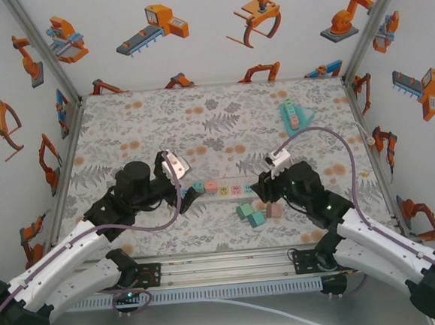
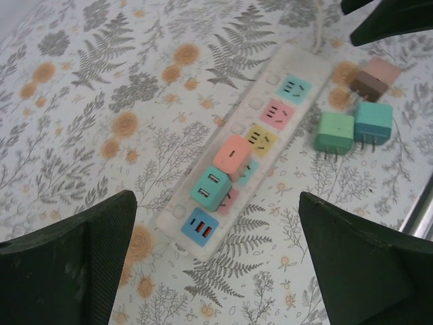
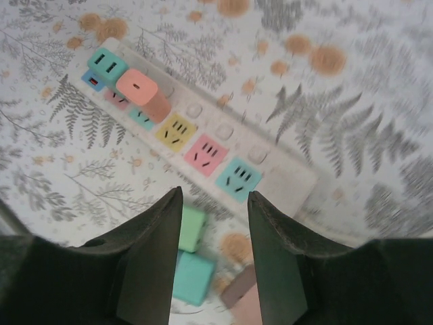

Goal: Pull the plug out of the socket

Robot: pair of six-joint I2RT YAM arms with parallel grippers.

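**Fig.** Strip at table centre, with both grippers hovering above it.

I count two seated plugs, an orange plug and a teal plug, touching each other toward the strip's left end. Three loose plugs lie just near of its right half, and a teal holder with small blocks lies far right. Left gripper: jaws wide, empty, over the left end. Right gripper: jaws narrowly parted, empty, over the right half.

Bare table beyond the power strip; loose plugs in a cluster just beside its near edge.
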